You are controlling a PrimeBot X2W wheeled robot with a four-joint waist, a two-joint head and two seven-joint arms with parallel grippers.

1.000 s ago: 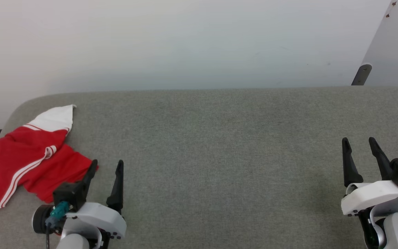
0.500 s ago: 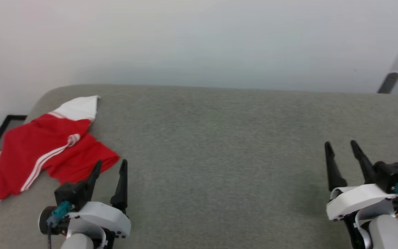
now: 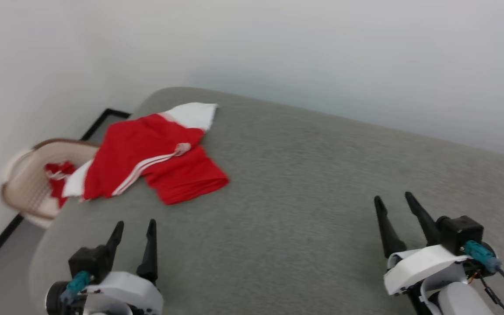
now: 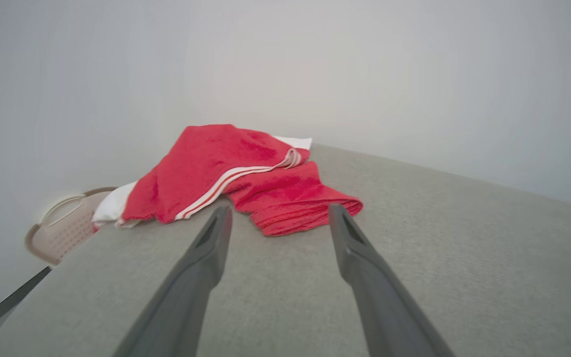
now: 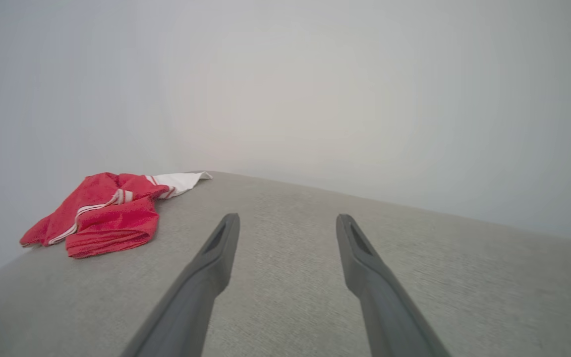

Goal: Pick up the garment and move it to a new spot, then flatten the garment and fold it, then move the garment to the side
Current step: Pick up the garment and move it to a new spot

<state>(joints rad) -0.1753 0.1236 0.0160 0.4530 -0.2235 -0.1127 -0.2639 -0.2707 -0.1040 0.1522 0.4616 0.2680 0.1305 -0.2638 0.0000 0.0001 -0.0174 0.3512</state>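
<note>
Left gripper (image 3: 136, 222) and right gripper (image 3: 393, 196) stay spread and empty; the head has swung toward the garment (image 3: 147, 153) at the tabletop's (image 3: 300, 183) far-left corner, pickup pending.

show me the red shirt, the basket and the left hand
red shirt (image 3: 142, 141), head view, on its red body cloth
basket (image 3: 26, 188), head view, on its pale inner wall
left hand (image 3: 136, 224), head view, midway between its open fingertips
</note>
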